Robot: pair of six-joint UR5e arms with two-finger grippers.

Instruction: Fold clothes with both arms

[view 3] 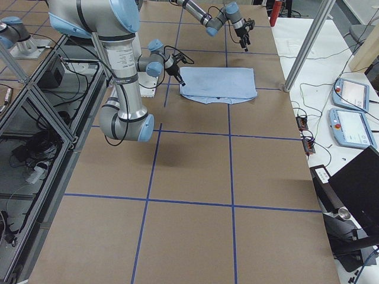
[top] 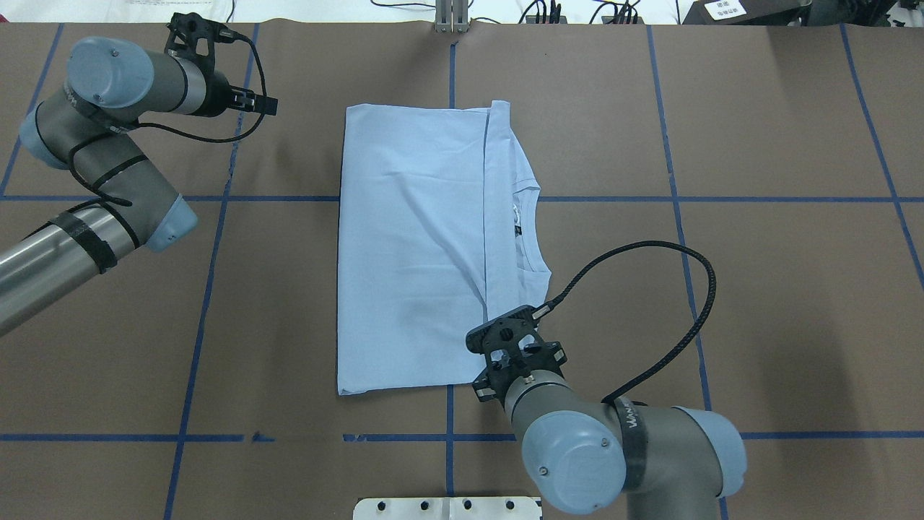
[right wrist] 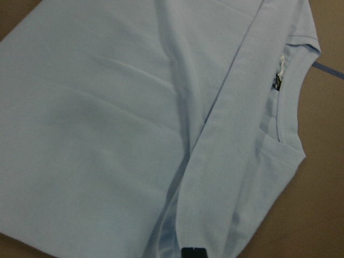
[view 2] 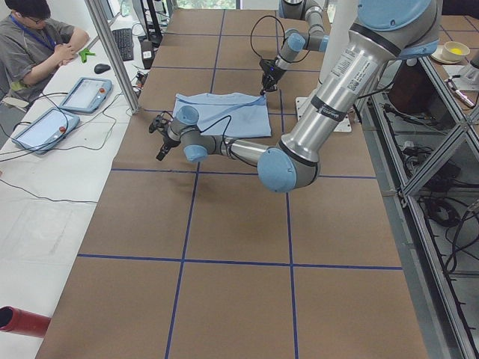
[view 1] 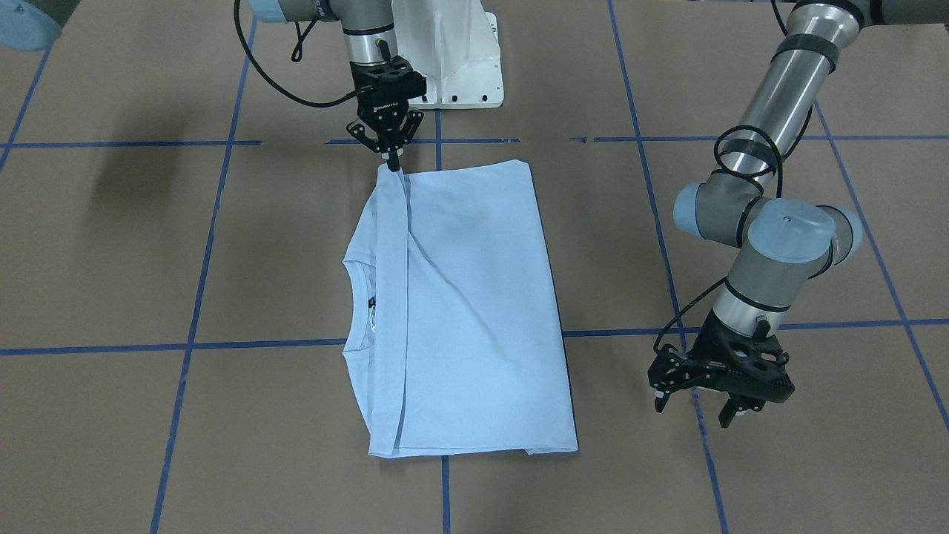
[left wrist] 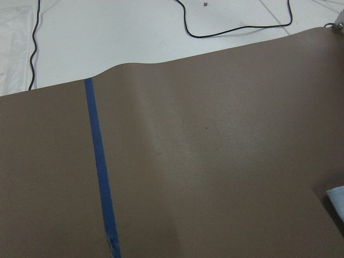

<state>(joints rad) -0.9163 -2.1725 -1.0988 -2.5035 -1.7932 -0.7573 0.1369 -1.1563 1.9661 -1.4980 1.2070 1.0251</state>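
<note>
- Pale blue T-shirt [view 1: 474, 297] lies folded into a long rectangle on the brown paper-covered table [view 1: 111, 259], stretching straight away from the right claw [view 1: 391, 159]
- Right claw points down with its jaws pinched together on the shirt corner nearest the white pedestal [view 1: 452, 52]
- That corner is the end of a stitched hem band [view 1: 393, 334], which runs the shirt's whole length away from this claw
- At the gripped corner the cloth is drawn up slightly to the fingertips, and a slanting crease runs off from it across the top layer
- In the right wrist view one dark fingertip [right wrist: 193, 252] sits on the hem band at the bottom edge of the frame
- Beyond the band, on the side away from the left claw [view 1: 693, 411], the collar [view 1: 356, 319] lies uncovered
- Inside the collar are a dark neck label [view 1: 371, 302] and a white tag [right wrist: 280, 60]
- Left claw hangs over bare table with its jaws spread and nothing between them
- It is well apart from the shirt, off the plain folded side, level with the end farthest from the right claw
- Blue tape lines [view 1: 259, 345] mark a grid on the paper, and one of them passes directly under the left claw
- Left wrist view shows brown paper, one tape line and a sliver of pale blue at the right edge, too small to identify
</note>
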